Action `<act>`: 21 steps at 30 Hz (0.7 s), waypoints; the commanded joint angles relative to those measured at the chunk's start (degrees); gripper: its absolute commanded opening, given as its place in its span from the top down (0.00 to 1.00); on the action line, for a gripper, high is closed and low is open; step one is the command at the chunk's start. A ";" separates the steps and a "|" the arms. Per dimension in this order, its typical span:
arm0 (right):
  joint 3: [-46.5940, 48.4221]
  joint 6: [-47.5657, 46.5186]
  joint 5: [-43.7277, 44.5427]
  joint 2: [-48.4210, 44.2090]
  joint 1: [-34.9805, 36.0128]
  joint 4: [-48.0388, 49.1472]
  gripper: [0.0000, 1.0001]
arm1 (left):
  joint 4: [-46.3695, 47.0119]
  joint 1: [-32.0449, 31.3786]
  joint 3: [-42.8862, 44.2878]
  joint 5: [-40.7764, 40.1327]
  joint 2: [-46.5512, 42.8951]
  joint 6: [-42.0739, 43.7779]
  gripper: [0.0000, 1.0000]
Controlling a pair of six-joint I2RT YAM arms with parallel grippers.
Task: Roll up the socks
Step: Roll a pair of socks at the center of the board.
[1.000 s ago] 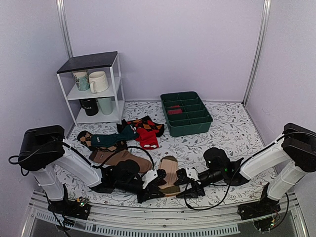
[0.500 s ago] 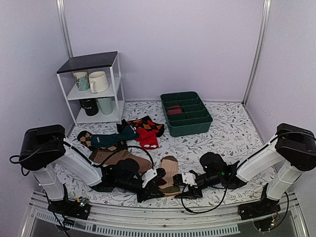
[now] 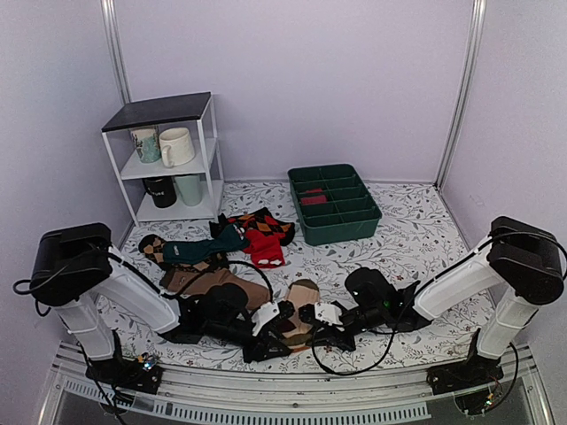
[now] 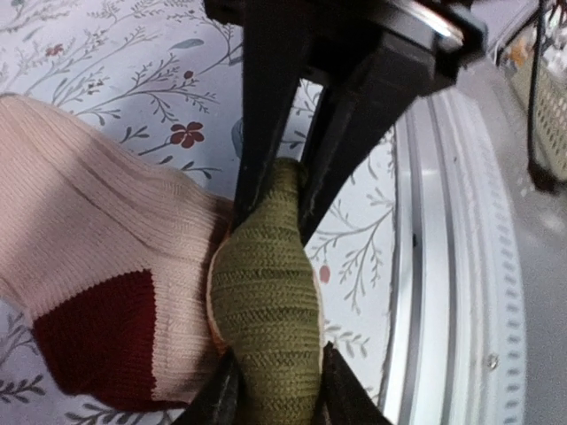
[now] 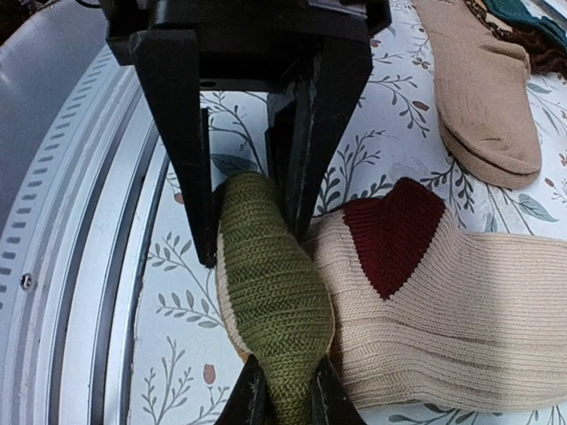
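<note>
1. Where the floral-patterned counter meets its near edge, the long beige knit socks with maroon heels lie, legs pointing away, foot end wound into a tight olive ribbed roll.
2. Left pincer opens around one end of the roll; right pincer, facing it, pinches the other end.
3. Judging from this, both should turn together, keeping the bundle tight and the beige legs flat and aligned.

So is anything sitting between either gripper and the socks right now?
Nothing visible does. The left gripper and the right gripper each have their fingers on either side of the olive rolled end of the socks, meeting it from opposite directions.
</note>
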 commanded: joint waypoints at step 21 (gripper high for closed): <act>18.84 22.50 -19.07 15.03 -8.77 -37.56 0.92 | 4.55 -10.97 -9.79 -25.92 -14.51 30.94 0.43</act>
